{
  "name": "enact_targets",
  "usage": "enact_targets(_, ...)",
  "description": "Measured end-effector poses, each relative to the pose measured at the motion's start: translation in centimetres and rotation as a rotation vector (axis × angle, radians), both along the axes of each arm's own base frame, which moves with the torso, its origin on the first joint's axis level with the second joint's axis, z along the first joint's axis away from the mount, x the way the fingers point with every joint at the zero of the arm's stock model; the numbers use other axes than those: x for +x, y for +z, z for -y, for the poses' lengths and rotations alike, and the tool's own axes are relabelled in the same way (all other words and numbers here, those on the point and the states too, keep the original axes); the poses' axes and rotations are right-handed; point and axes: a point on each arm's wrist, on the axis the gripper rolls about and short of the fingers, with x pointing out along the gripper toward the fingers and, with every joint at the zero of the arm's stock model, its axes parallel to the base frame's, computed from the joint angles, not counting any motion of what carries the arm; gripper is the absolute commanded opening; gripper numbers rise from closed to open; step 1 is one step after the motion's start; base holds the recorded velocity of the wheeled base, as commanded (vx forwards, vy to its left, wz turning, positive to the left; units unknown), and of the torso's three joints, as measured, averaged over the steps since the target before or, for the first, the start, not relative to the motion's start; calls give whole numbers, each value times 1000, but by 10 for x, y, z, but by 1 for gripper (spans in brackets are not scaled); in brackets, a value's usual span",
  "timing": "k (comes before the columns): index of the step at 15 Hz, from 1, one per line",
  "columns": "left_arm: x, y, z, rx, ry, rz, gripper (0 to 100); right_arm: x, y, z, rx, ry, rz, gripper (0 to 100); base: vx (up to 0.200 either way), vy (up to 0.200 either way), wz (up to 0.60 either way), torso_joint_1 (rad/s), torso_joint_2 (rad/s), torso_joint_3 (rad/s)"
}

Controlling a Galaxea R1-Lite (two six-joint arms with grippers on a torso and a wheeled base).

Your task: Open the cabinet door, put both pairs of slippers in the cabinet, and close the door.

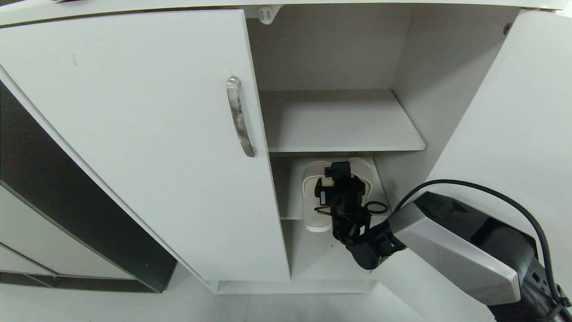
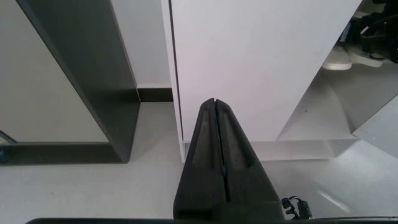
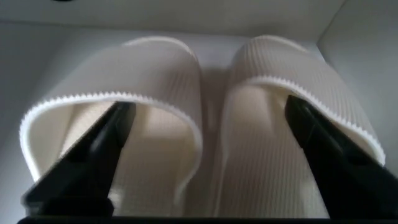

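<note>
The right gripper point(image 3: 208, 109) is reaching into the lower compartment of the cabinet point(image 1: 447, 89), its two dark, blunt fingers point(image 3: 102, 146) spreading wide apart and pinching nothing. One finger is sitting at the mouth of one slipper and the other is hanging over the upper of its partner; whether either is touching cannot be told.

The pair of slippers point(image 3: 161, 81) is lying side by side, toes pointing towards the back. They are cream, with a fine ribbed weave and rounded toes, and a small zigzag trim is running along the edge of each upper.

In the head view the right gripper point(image 1: 337, 179) is covering most of the pair point(image 1: 310, 188), which is resting under the flat white shelf point(image 1: 339, 120), towards its front edge. The heel nearer the closed door is crossing a horizontal edge in the compartment floor.

The smooth white left door point(image 1: 134, 134) is standing shut, carrying a curved, brushed-metal handle point(image 1: 240, 116) near its inner edge. The right door point(image 1: 514, 134) is standing open.

The left gripper point(image 2: 214, 106) is hanging low in front of the shut door point(image 2: 261, 62), its black tapered fingers pressing flat together with nothing between them.
</note>
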Motion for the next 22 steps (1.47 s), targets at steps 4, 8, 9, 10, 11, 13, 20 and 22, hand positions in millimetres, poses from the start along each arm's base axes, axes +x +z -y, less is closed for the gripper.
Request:
enact_targets(4,0,0,0,0,0,0,0,-30,1,7,-10,24,-8,100,0,0,0,0,0,0)
enact_targets(8,0,0,0,0,0,0,0,-85,3,20,-30,82,-29,100,0,0,0,0,0,0)
enact_targets(9,0,0,0,0,0,0,0,-99,5,24,-36,99,-36,100,0,0,0,0,0,0)
enact_targets(10,0,0,0,0,0,0,0,-111,9,25,-36,119,-34,100,-200,0,0,-2,2,2)
enact_targets(11,0,0,0,0,-1,0,0,-121,15,25,-32,136,-28,100,-200,0,0,2,2,2)
enact_targets(13,0,0,0,0,-1,0,0,-128,22,26,-26,145,-22,100,-200,0,0,0,2,0)
enact_targets(20,0,0,0,0,-1,0,0,-138,28,30,-22,154,-16,100,-143,0,0,0,0,2)
enact_targets(22,0,0,0,0,1,0,0,-143,29,30,-25,165,-17,100,0,0,0,0,0,0)
